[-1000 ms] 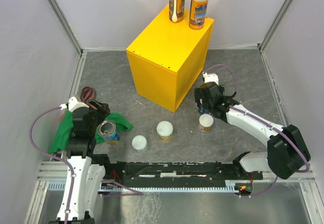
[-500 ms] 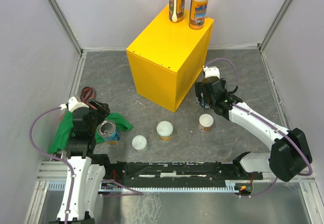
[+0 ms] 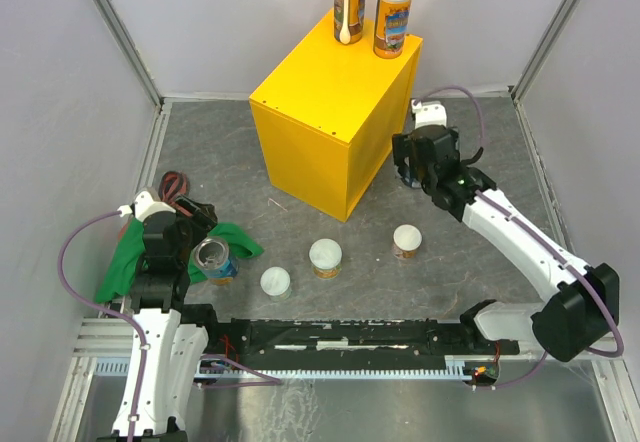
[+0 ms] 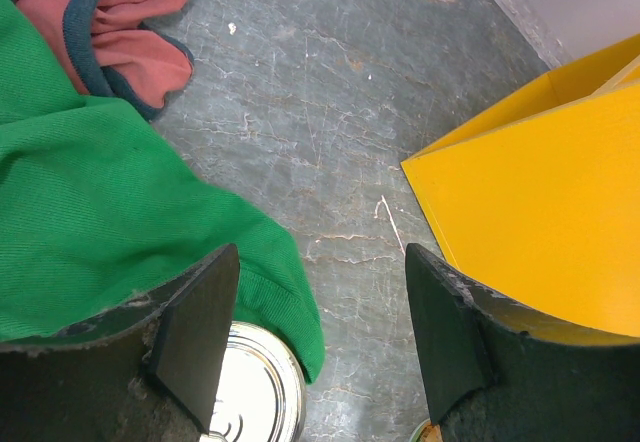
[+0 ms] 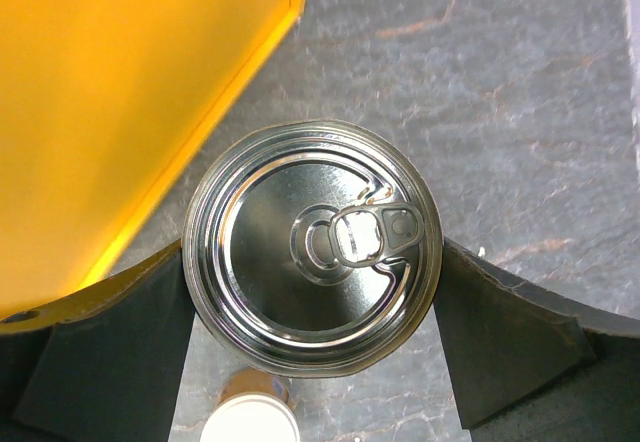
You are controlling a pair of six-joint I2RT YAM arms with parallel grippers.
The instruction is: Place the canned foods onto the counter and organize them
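The yellow counter stands mid-table with two tall orange cans on its far top edge. My right gripper is beside the counter's right side. In the right wrist view it is shut on a wide silver-topped can, held off the floor. My left gripper is open over the floor. A second silver-topped blue can stands just below its left finger. Three short white-lidded cans stand on the floor in front of the counter.
A green cloth lies at the left, its edge against the blue can, with a red cloth behind it. Grey walls enclose the floor on three sides. The arms' base rail runs along the near edge.
My right gripper has risen and moved back and to the right with the silver-topped can, away from the rightmost short can. The left arm has not moved.
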